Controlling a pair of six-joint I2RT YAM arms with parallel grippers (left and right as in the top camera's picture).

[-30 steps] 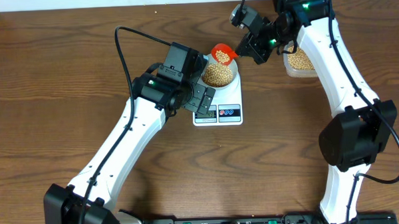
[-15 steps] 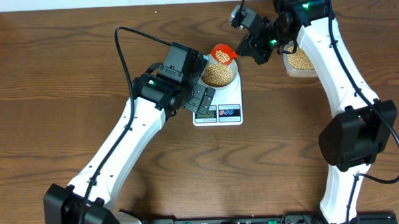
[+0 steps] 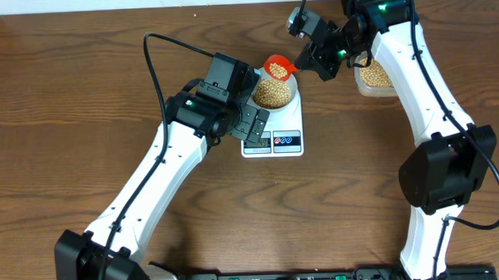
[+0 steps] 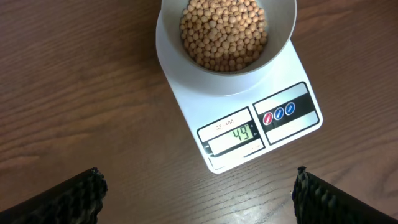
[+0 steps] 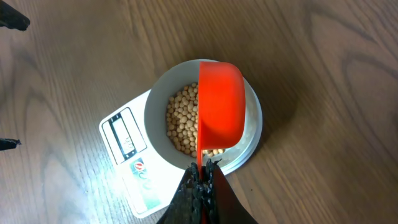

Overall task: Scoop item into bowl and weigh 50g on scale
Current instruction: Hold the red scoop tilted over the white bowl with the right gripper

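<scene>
Overhead: The right gripper [image 3: 303, 67] is pinched on the handle of an orange scoop [image 3: 279, 68]. The scoop's cup sticks out just past the fingertips, with a few beans in it. The cup hangs over the far rim of the bowl [image 3: 287, 97], which is heaped with beans [image 3: 272, 92]. The bowl sits on the white scale [image 3: 274, 122]. Behind the right gripper, back along its arm, is a clear tub [image 3: 370, 76] with more beans in it, partly hidden. The left gripper [image 3: 250, 121] is at the scale's left edge, just beside the bowl. Its spread is hard to read from here.

Left wrist: The left gripper [image 4: 198, 186] is spread wide, with a dark fingertip [image 4: 84, 193] at each lower corner and nothing between them but bare tabletop [image 4: 74, 93]. The scale [image 4: 186, 87] lies ahead of the fingertips, turned at an angle. Its display [image 4: 233, 135] is on the nearest corner and reads 49, with round buttons to the right of it. Further ahead the bowl [image 4: 283, 37] stands on the scale's plate, its beans [image 4: 224, 31] filling the middle.

Right wrist: The right gripper [image 5: 201, 186] is pressed together on the thin orange handle. The scoop [image 5: 221, 102] reaches straight out ahead of it, the cup's outer side facing the camera. The cup covers the right part of the bowl [image 5: 155, 102]. Beans [image 5: 180, 121] show to the left of the cup and a few below its edge. The scale [image 5: 111, 132] is under the bowl, its display end out to the left of the gripper.
</scene>
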